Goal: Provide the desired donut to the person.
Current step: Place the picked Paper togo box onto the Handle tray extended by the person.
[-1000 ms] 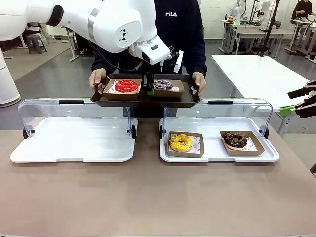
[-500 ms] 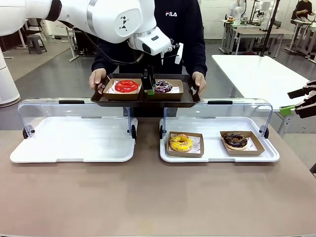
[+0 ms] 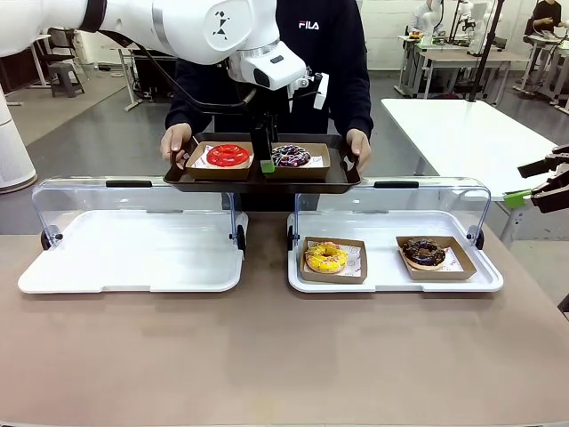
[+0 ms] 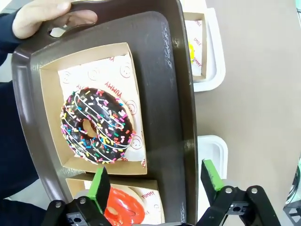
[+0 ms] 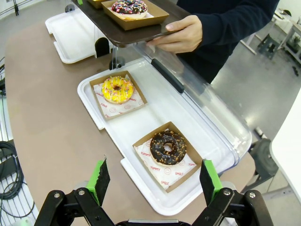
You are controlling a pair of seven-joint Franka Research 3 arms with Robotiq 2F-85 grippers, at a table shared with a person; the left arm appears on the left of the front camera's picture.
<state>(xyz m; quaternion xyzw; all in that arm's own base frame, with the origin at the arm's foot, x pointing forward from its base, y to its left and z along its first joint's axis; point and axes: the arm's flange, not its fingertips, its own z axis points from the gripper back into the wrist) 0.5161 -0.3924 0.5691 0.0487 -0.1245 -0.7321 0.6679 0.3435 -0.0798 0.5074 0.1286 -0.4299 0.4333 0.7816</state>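
Two donuts on person's tray point(image 3: 267, 181), past bench's far edge.
Left tool point(image 3: 267, 160) jaws apart above sprinkle donut point(image 4: 98, 125); right tool point(image 5: 153, 181) jaws apart, over right edge.

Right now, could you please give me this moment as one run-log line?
left claw: open, over tray | sprinkle donut: on tray | person: holding tray | right claw: open, right of chocolate donut

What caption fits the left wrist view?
Open left gripper above the person's brown tray, sprinkled chocolate donut boxed below.
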